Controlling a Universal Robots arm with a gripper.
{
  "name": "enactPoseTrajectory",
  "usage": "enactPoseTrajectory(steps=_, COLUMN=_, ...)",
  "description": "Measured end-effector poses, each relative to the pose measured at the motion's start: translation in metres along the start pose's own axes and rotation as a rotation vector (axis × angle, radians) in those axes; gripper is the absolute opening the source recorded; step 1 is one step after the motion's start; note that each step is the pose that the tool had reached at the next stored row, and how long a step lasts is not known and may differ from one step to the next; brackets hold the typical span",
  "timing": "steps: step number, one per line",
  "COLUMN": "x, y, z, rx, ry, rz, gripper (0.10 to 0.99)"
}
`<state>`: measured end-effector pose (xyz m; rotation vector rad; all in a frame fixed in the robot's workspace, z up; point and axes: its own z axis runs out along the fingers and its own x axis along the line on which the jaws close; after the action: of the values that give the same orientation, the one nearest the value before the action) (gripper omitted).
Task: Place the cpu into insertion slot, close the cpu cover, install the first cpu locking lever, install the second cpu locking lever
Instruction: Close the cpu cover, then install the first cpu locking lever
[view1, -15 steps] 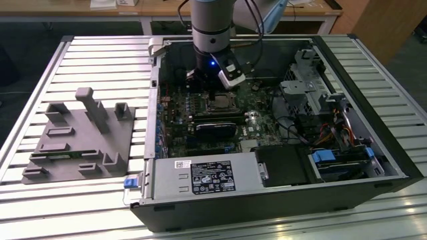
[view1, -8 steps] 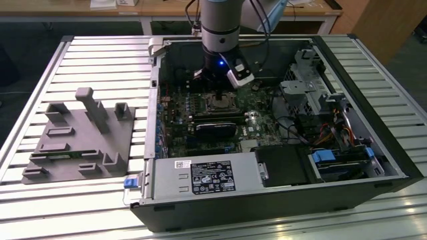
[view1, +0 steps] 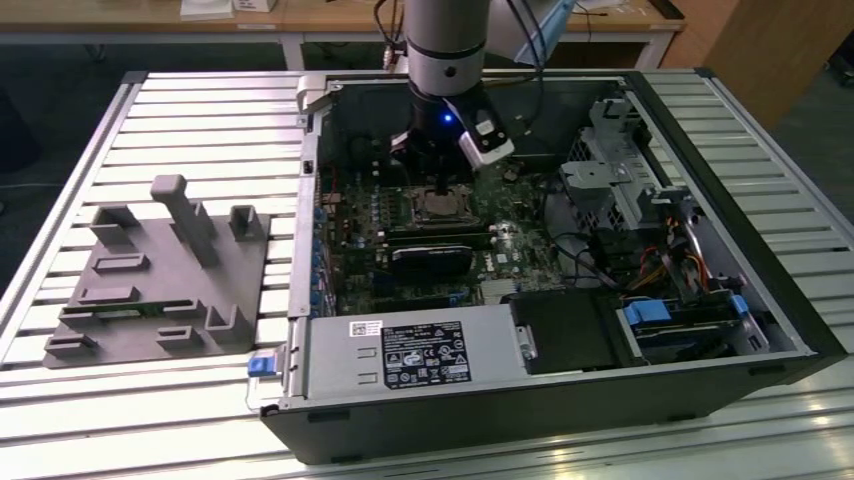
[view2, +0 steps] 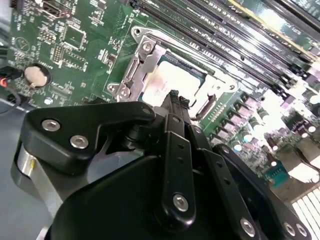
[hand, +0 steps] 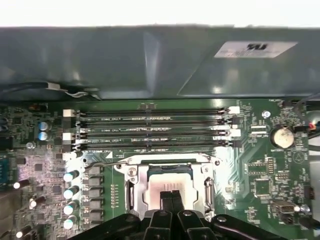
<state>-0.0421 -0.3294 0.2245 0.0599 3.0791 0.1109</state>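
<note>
Reaching straight down from the upper centre of the exterior view, the arm (view1: 443, 40) stands upright inside an open computer case (view1: 534, 410) lying on a slatted counter (view1: 200, 100).

- Hand (view1: 434, 185): narrow, with the two black fingers (hand: 167, 200) pressed side by side and nothing seen between them. The tips sit over the middle of the insertion slot (view1: 461, 212). Whether they touch cannot be told.
- Insertion slot: a square socket on the green motherboard (view1: 360, 260), centre of the exterior view, just beside four long memory slots (hand: 150, 127).
- Cpu cover (hand: 145, 172): a silver frame lying flat on the slot, with a screw at each corner seen.
- Cpu (hand: 170, 181): a pale metal square seated in the cover's window, seen in both wrist views.
- Labels: a black-and-white printed label (view1: 424, 355) on the silver box, lower centre of the exterior view, and a white sticker (hand: 255, 49) on the grey panel in the first wrist view.
- Grey moulded fixture (view1: 160, 280): on the counter at the exterior view's left, close beside the case.
</note>
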Motion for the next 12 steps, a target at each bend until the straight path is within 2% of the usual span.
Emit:
enactPoseTrajectory(steps=6, x=-0.001, y=0.0012, z=-0.0169, rx=0.0, ry=-0.0001, rz=0.0, gripper=0.106)
enactPoseTrajectory(steps=12, x=-0.0011, y=0.0014, z=-0.0196, rx=0.0, ry=-0.0003, rz=0.0, gripper=0.106)
